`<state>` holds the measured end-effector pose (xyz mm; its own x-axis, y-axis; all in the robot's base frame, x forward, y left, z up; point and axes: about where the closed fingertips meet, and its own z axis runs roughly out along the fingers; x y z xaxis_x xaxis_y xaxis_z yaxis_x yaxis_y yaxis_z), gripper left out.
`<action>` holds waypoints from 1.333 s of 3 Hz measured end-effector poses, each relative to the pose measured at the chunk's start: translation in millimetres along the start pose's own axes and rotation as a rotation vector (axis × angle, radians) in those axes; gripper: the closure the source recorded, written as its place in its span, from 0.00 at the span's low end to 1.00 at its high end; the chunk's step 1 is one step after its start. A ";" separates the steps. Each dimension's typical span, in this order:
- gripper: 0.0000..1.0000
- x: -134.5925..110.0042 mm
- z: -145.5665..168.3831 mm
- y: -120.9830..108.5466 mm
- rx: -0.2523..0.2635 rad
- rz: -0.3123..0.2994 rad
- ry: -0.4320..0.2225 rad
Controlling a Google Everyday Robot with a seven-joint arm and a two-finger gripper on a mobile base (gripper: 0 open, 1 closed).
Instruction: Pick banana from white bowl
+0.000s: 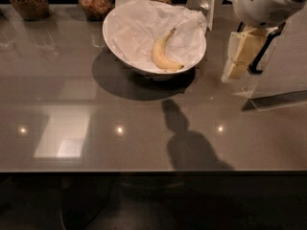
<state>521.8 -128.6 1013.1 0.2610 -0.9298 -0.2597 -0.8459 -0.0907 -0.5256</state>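
— While the gripper point(242, 54) hangs over the table point(96, 143) at three o'clock, where's the banana point(165, 51)?
— In the white bowl point(109, 42), at nine o'clock from the gripper, well apart. Its long axis runs roughly twelve to six.
— Gripper apart or together?
— Apart.

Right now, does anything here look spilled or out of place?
Nothing stands out. The banana lies in the paper-lined white bowl, the jars stand upright behind it, and the hand hangs beside the bowl, not touching.
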 end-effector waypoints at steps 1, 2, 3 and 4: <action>0.00 -0.5 -0.9 -0.5 0.002 -0.051 0.000; 0.00 -0.5 -0.8 -0.6 0.002 -0.051 0.000; 0.00 -12.7 14.3 -19.8 0.029 -0.172 -0.003; 0.00 -37.5 47.9 -58.2 0.059 -0.343 -0.029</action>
<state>583.5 -71.4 1014.6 0.5388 -0.8384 -0.0823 -0.6786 -0.3741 -0.6321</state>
